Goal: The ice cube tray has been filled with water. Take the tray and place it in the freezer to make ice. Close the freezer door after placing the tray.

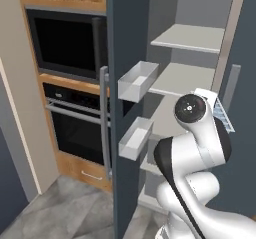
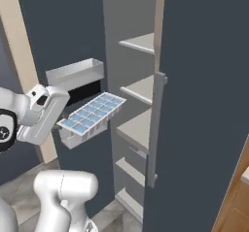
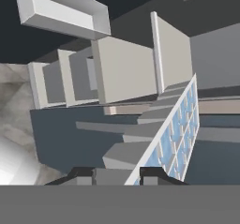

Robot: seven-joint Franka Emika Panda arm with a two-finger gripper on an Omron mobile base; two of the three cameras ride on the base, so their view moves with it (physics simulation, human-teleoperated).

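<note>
The tool (image 2: 62, 125) is closed on the near end of the ice cube tray (image 2: 93, 111), holding it in the air in front of the open freezer (image 2: 138, 129). In the right base view the tray sticks out from the tool toward the pale grey shelves (image 2: 141, 89), a little tilted, with the water (image 2: 99, 107) showing as pale blue fill in its two rows of cells. It is not resting on any shelf; it hangs just outside the compartment, level with the middle shelves and beside a white bin (image 2: 75, 73) on the freezer door (image 2: 63, 37).

In the left base view the freezer door stands wide open, its edge toward the camera, with two white bins and a silver vertical handle (image 1: 104, 123). A corner of the tray shows past the arm's wrist. Left of the door are a black built-in microwave (image 1: 65, 43) and a black oven (image 1: 75, 128) in wooden cabinetry.

In the hand view the tray runs up and away from the fingertips (image 3: 152, 174) toward the shelves.
</note>
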